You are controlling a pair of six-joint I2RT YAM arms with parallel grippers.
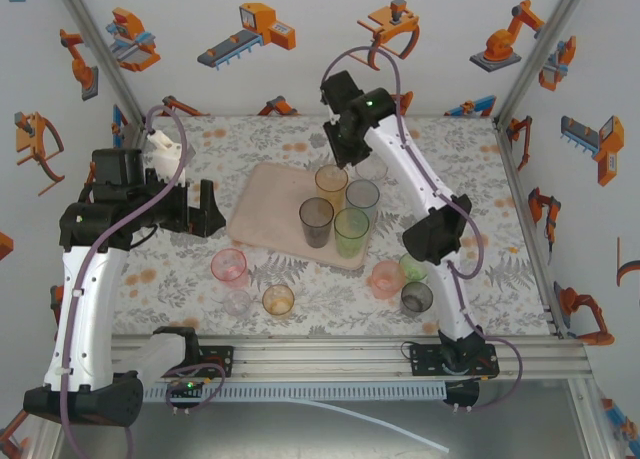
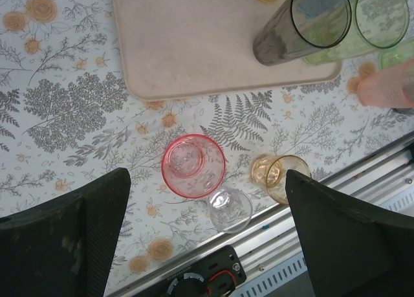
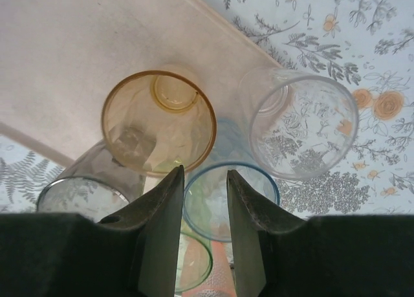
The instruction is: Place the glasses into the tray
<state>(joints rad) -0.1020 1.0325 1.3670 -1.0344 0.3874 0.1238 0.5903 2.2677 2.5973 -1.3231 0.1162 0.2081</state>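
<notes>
Five glasses stand upright on the tray (image 1: 268,194), grouped at its right end: the tall amber glass (image 1: 331,184), blue glass (image 1: 362,197), tall grey glass, tall green glass and tall clear glass. The tray's left half is bare.

The tall clear glass (image 3: 304,125) stands on the tray's far right corner, beside the blue glass. Near the tray's near edge sit the pink glass (image 2: 193,165), small clear glass (image 2: 230,209) and short amber glass (image 2: 275,177). Off the tray's near right corner sit the salmon glass (image 1: 385,277), short green glass (image 1: 413,267) and short grey glass (image 1: 416,297).

The right gripper (image 3: 204,235) hangs over the blue glass, jaws a narrow gap apart, with nothing visibly clamped. The left gripper (image 1: 198,211) hovers beside the tray's left end, jaws wide and empty.

Hazards:
- The right fingers sit close to the amber and blue rims. A sideways move may catch a rim and tip a tall glass into its close neighbours.
- Dragging the tall clear glass may snag it on the tray's rim.
- Crowding the right end leaves little finger clearance for further placements.
</notes>
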